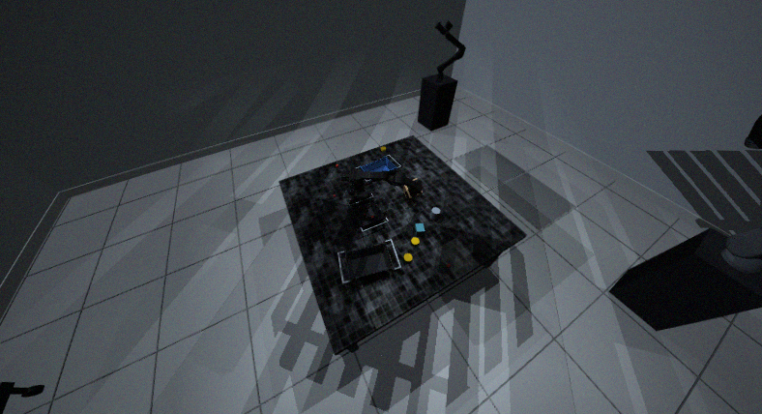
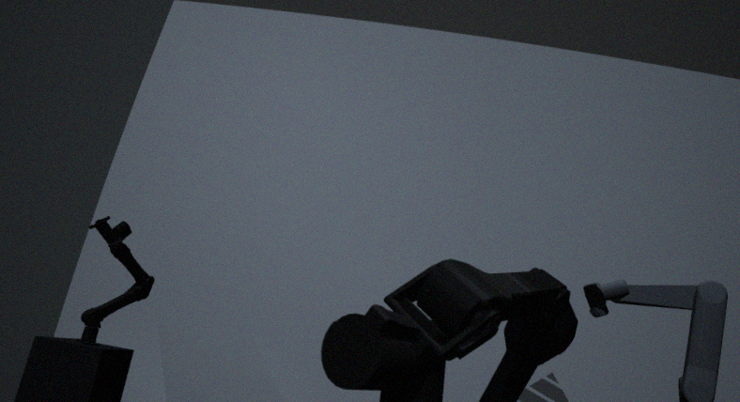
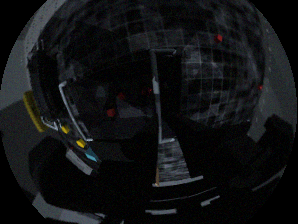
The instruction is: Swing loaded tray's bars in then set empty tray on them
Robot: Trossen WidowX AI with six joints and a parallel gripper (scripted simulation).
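The scene is very dark. The loaded tray point(image 1: 367, 213) stands mid-table and holds small red blocks point(image 3: 111, 112). One white wire bar point(image 1: 374, 225) shows at its near end and another point(image 1: 361, 198) at its far end. The empty tray point(image 1: 367, 276) lies nearer the table's front, with white bars at both ends. My arm point(image 1: 381, 179) point(image 2: 455, 316) reaches over the far end of the loaded tray. The gripper point(image 1: 360, 190) hangs low there; its fingers stand narrow, and I see nothing between them. In the wrist view the fingers are dark shapes, with a thin pale line point(image 3: 157, 106) running between them.
A blue tray-like thing point(image 1: 379, 165) lies at the table's far edge. A white disc point(image 1: 436, 210), a cyan block point(image 1: 420, 227) and two yellow discs point(image 1: 415, 241) point(image 1: 407, 256) lie right of the trays. Another arm on a black pedestal point(image 1: 437, 99) point(image 2: 111, 274) stands beyond the table.
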